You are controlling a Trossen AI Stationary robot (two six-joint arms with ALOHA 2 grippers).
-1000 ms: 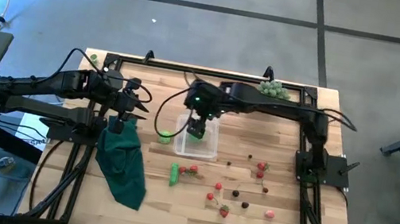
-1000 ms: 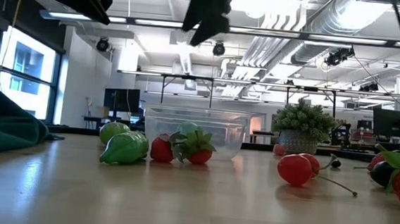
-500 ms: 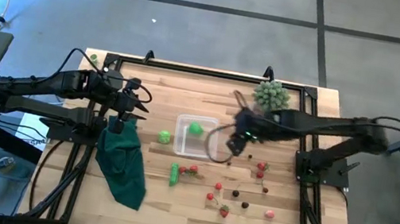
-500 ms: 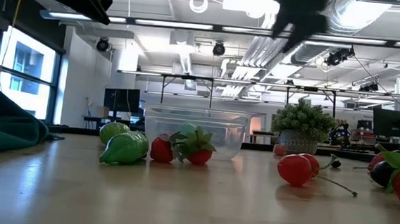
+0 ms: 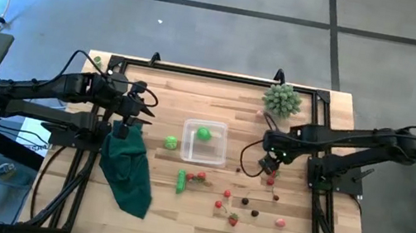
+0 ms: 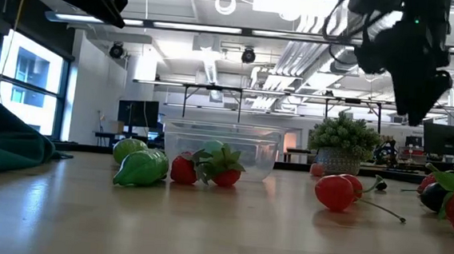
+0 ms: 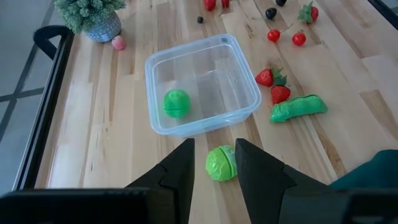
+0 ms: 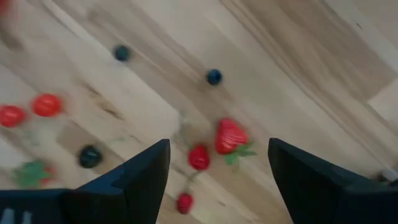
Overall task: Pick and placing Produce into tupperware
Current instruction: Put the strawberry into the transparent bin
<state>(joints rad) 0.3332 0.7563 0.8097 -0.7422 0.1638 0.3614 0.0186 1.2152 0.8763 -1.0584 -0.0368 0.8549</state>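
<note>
The clear tupperware (image 5: 204,154) (image 7: 249,93) stands at the table's middle with one green ball (image 5: 203,134) (image 7: 176,102) in it. A green round piece (image 5: 172,142) lies by its left wall; a green pod (image 5: 180,180) and strawberries (image 5: 200,178) lie nearer. Red, pink and dark pieces are scattered to the right. My right gripper (image 5: 267,163) (image 8: 217,168) hovers open above a strawberry (image 8: 229,137) and cherries (image 8: 199,157), touching nothing. My left gripper (image 5: 144,113) (image 7: 214,163) waits open, raised left of the tupperware.
A dark green cloth (image 5: 129,169) hangs over the table's left near side. A spiky potted plant (image 5: 282,100) stands at the far right edge. Black frame rails run along the table's sides. Bare wood shows along the table's near edge.
My right gripper has swung from above the tupperware toward the table's right edge and come down over the red pieces there. With the gripper gone, the green ball shows lying in the tupperware.
</note>
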